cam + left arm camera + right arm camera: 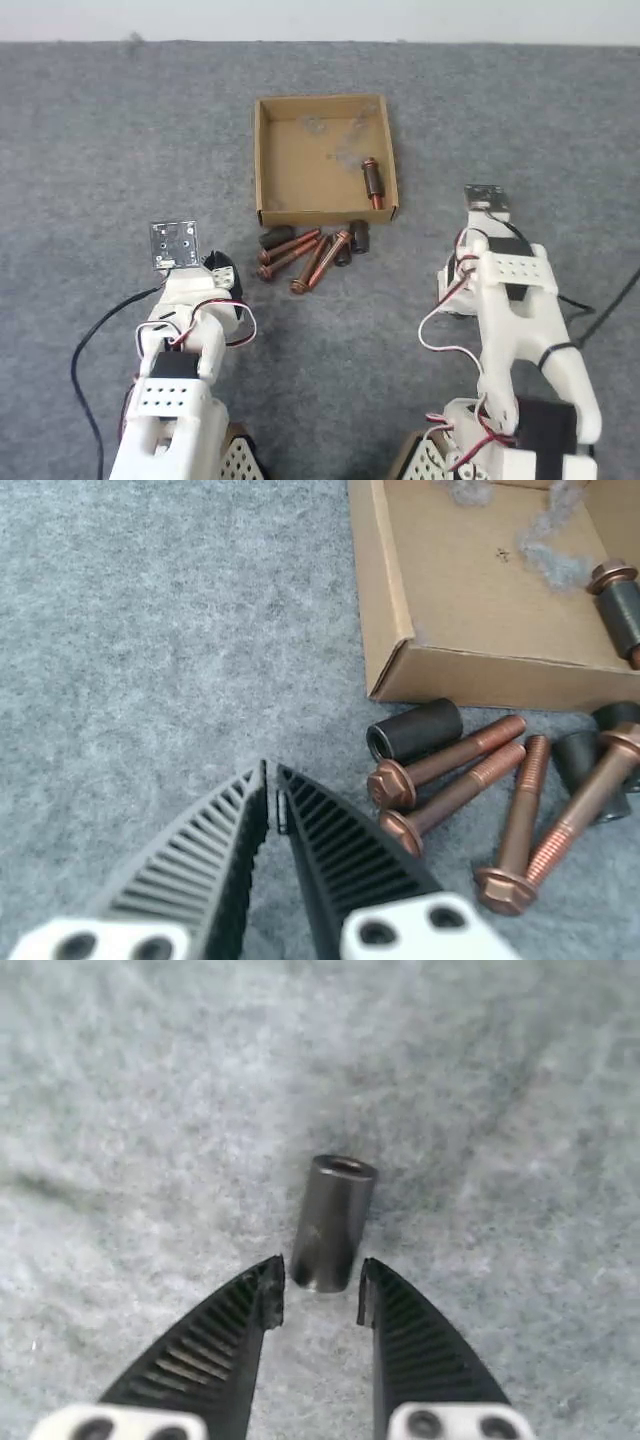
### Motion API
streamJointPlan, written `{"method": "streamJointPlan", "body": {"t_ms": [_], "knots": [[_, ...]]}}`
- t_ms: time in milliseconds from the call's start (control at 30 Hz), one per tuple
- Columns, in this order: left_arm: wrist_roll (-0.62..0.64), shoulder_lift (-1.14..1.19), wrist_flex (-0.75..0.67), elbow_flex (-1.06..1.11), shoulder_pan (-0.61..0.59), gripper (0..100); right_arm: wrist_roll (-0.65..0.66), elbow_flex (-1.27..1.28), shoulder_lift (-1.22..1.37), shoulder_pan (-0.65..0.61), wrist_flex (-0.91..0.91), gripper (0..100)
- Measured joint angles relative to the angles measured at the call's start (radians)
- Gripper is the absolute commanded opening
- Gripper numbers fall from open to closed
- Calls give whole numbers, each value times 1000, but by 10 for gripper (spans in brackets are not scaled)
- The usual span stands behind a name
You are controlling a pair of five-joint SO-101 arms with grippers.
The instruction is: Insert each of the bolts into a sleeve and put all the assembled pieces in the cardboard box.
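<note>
The cardboard box (270, 160) sat on the grey table (100, 150). One assembled bolt-and-sleeve piece (373, 184) lay inside it, near the front right corner. Four loose copper bolts (455, 770) and several dark sleeves (413, 730) lay clustered just outside the front wall of the box. The left gripper (272, 780) hovered near this cluster, its fingers closed to a thin slit and holding nothing. The right gripper (320, 1290) had its fingers parted narrowly, straddling the near end of a single sleeve (333, 1222) without visible contact.
</note>
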Motion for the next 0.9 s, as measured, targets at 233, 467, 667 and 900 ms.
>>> {"method": "streamJointPlan", "body": {"t_ms": [233, 467, 667, 900], "knots": [[0, 0, 0, 0, 0, 12, -34, 21, -11, 2, -83, 108], [0, 0, 0, 0, 0, 12, -34, 21, 61, 2, -167, 108], [-2, 0, 0, 0, 0, 12, -34, 21, 61, 2, -172, 108], [-2, 0, 0, 0, 0, 12, 11, 21, 68, 2, -172, 108]]}}
